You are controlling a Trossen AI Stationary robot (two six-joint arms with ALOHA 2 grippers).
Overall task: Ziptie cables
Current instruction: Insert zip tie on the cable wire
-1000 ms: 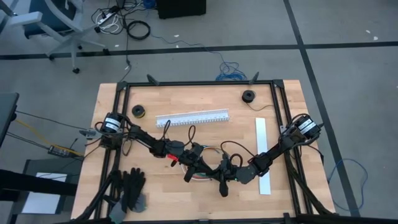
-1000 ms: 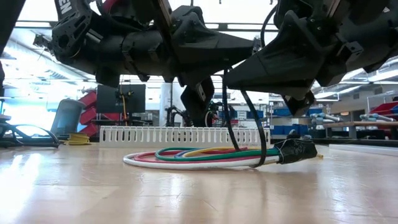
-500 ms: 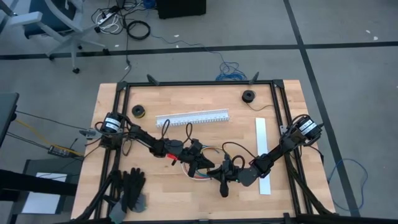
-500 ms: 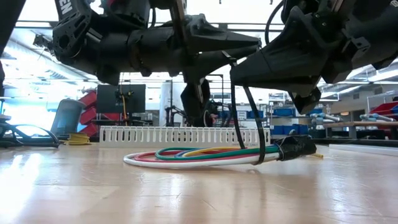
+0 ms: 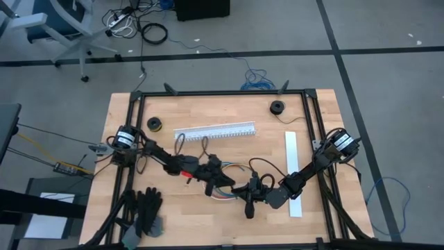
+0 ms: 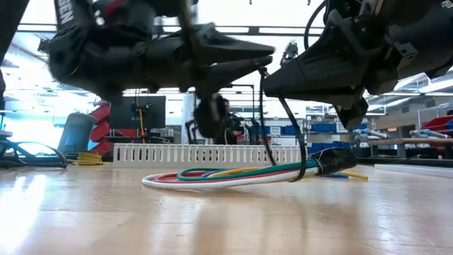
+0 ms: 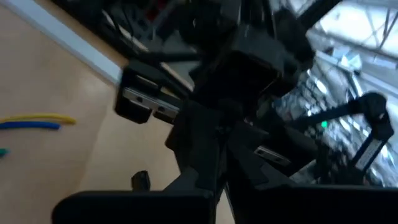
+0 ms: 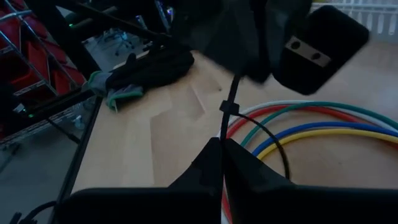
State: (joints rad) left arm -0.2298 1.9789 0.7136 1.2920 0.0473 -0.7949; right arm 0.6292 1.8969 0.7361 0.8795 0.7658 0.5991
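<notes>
The cables [image 6: 226, 175] lie coiled at the table's middle, red, green, blue, yellow and white, also seen in the right wrist view [image 8: 311, 127]. A black ziptie [image 6: 303, 157] loops around them beside the dark plug end [image 6: 336, 161], and its strap rises to both grippers. My left gripper [image 6: 267, 51] comes in from the table's left and is shut above the coil [image 5: 232, 182]. My right gripper [image 6: 274, 79] comes from the table's right, just under it [image 5: 248, 191], and is also shut. My left gripper has the ziptie's upper strap end [image 8: 239, 76] between its shut fingers, which lie about level and come from the table's left. The contact itself is blurred in its own wrist view. The strap runs taut down from it. My right gripper pinches the ziptie's strap just below its small head [image 8: 222, 132] between its two fingertips [image 8: 211, 155]. The fingers come from the table's right, slanting slightly down. The loop [image 8: 278, 149] hangs beyond them around the cables, whose far part rests on the table.
A long white slotted channel [image 5: 215, 130] lies toward the far edge and a flat white strip [image 5: 293, 173] on the right. Two black rolls [image 5: 154, 123] [image 5: 277, 107] sit near the far corners. Black gloves [image 5: 147, 212] lie near the left front.
My left gripper has rolled about its own axis while staying shut on the strap. The ziptie loop has drawn the cable bundle's plug end up a little off the table. The coil's other end has stayed down.
</notes>
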